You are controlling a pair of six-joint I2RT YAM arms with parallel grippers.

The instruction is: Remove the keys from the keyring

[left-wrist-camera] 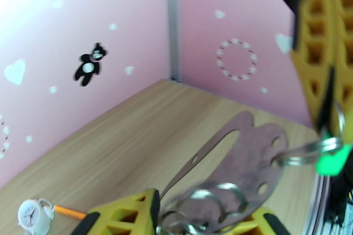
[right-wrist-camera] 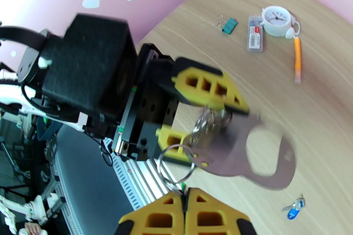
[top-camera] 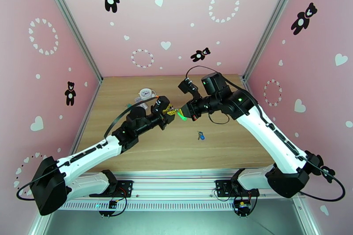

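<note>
Right wrist view: nearest the lens, the right claw (right-wrist-camera: 185, 194) is pressed together on the green-tagged key (right-wrist-camera: 182, 185). The key's split ring (right-wrist-camera: 176, 165) runs straight ahead to the keyring (right-wrist-camera: 225, 154), a flat grey plate. Just beyond, the left claw (right-wrist-camera: 214, 128) is clamped on that plate's cluster of rings and comes in from the left, side-on to the right claw. The line from key to keyring therefore lies along the gap between the two claws, above mid-counter, and drawing them apart along it looks the likely move. Below, the blue-tagged key (right-wrist-camera: 293, 208) lies loose on the counter (right-wrist-camera: 317, 90), already free.
</note>
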